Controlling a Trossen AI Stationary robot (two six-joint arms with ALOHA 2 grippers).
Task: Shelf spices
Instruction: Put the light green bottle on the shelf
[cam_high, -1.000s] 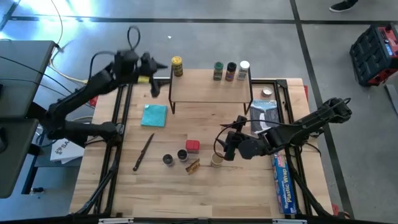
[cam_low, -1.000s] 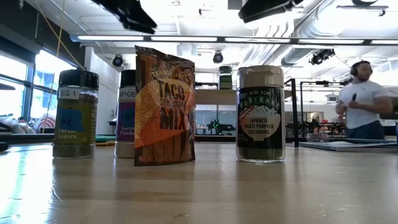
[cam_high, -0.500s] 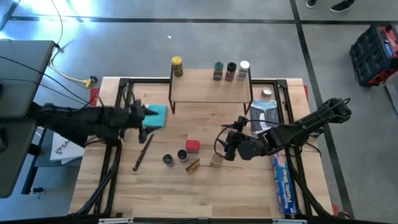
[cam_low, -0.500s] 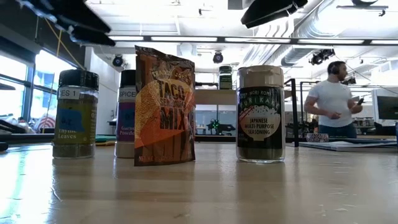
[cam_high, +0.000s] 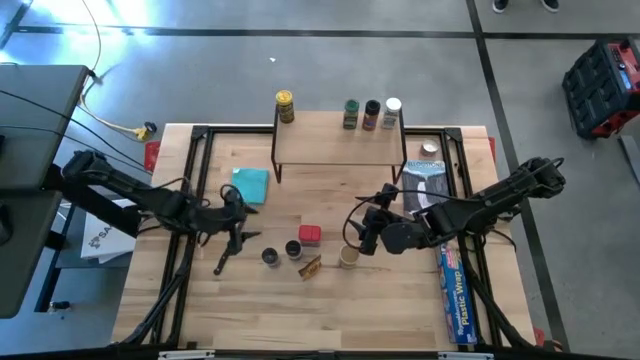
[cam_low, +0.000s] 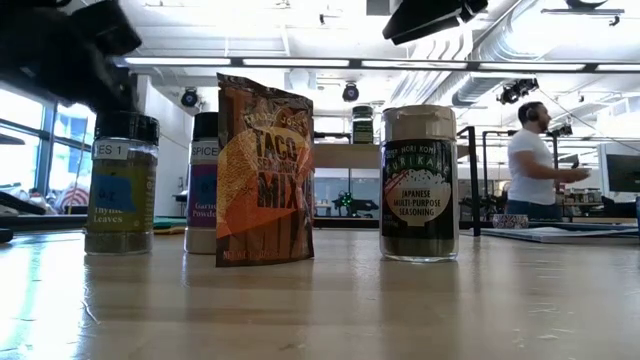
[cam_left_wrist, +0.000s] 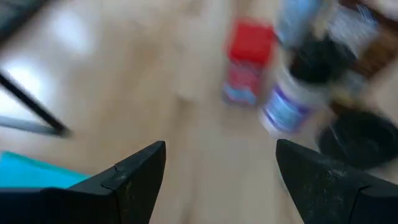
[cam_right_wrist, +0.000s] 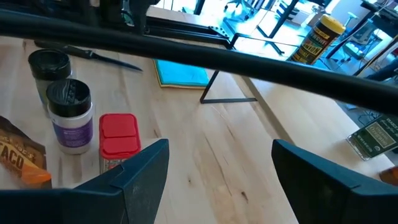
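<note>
The shelf (cam_high: 340, 145) stands at the table's far middle. Jars with yellow (cam_high: 285, 107), green (cam_high: 350, 114), dark (cam_high: 371, 114) and white (cam_high: 392, 112) lids stand along its far edge. On the table stand the red box (cam_high: 309, 235), two dark-lidded jars (cam_high: 270, 257) (cam_high: 293, 248), the brown-orange packet (cam_high: 310, 267) and a tan-lidded jar (cam_high: 348, 257). My left gripper (cam_high: 242, 218) is open and empty, left of the red box (cam_left_wrist: 249, 59). My right gripper (cam_high: 358, 230) is open and empty, just beyond the tan-lidded jar.
A teal cloth (cam_high: 250, 185) and a long black tool (cam_high: 230, 245) lie near my left gripper. A blue plastic-wrap box (cam_high: 455, 290) lies along the table's right edge, with a flat package (cam_high: 425, 185) beyond it. A person (cam_low: 530, 160) stands in the room behind.
My left gripper has swung from high beside the yellow-lidded jar toward the table's near edge and down. It now stands low over the table between the teal cloth and the red box. The jars, box and packet have stayed in place.
</note>
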